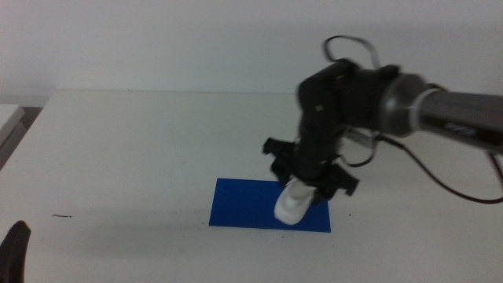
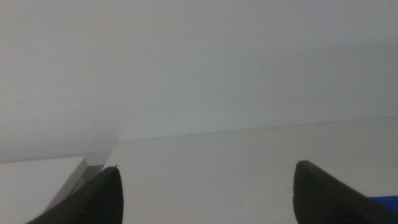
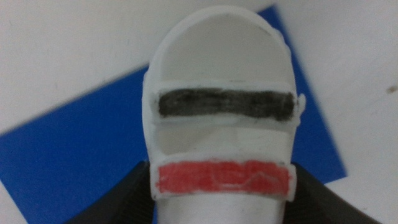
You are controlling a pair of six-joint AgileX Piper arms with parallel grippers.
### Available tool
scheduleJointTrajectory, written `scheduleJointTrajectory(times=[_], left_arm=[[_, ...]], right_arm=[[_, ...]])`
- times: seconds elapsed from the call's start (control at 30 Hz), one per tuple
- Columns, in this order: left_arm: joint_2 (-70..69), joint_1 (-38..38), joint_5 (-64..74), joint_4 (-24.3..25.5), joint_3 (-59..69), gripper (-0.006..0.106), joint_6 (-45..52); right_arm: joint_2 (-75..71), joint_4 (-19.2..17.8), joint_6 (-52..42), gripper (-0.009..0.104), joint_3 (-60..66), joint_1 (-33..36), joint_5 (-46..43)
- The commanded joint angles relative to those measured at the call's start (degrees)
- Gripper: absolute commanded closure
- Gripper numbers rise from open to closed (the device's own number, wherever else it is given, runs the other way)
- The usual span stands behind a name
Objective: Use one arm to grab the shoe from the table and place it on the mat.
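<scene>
The white shoe [image 1: 291, 204] with one dark and one red strap hangs toe-down over the right part of the blue mat [image 1: 244, 203]. My right gripper [image 1: 311, 182] is shut on the shoe's heel end, and its arm reaches in from the right. In the right wrist view the shoe [image 3: 221, 124] fills the middle between the jaws of the right gripper [image 3: 221, 202], with the mat [image 3: 81, 155] beneath. Whether the toe touches the mat I cannot tell. My left gripper [image 1: 16, 248] waits at the bottom left corner, and in its own wrist view the left gripper [image 2: 205, 193] is open and holds nothing.
The white table [image 1: 141, 157] stretches around the mat. A pale raised block [image 1: 9, 118] sits at the far left edge. A small dark mark [image 1: 61, 215] lies on the table left of the mat. A corner of the mat [image 2: 384, 200] shows in the left wrist view.
</scene>
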Motion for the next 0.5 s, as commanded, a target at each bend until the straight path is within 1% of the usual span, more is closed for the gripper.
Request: scheduleJointTrajectory(times=[0.0,0.07,0.13,0.17,0.27,0.3,0.4,0.47], left_arm=[[0.28,0.17,-0.67,-0.09,-0.03,0.007,-0.11],[0.28,0.17,-0.67,-0.09,-0.03,0.007,-0.11],[0.28,0.17,-0.67,-0.09,-0.03,0.007,-0.11],[0.28,0.17,-0.67,-0.09,-0.03,0.007,-0.11],[0.28,0.17,-0.67,-0.09,-0.03,0.007,-0.11],[0.28,0.17,-0.67,-0.09,-0.03,0.007,-0.11],[0.28,0.17,-0.67,-0.09,-0.03,0.007,-0.11],[0.28,0.17,-0.67,-0.09,-0.03,0.007,-0.11]], right_arm=[[1.68,-0.59,0.33,0.078,-2.55,1.14,2.54],[2.16,-0.71,-3.65,0.079,-3.5,1.74,1.65],[2.28,-1.43,-15.0,0.079,-4.04,2.32,-1.03],[2.28,-1.17,-24.46,0.08,-4.17,2.66,-2.29],[2.38,2.07,-56.94,0.083,-4.7,2.76,-3.7],[2.53,2.6,-67.53,0.085,-4.7,2.76,-3.7],[2.74,3.15,-91.76,0.086,-4.7,2.76,-1.91],[2.96,3.57,-101.87,0.086,-4.7,2.76,-0.23]])
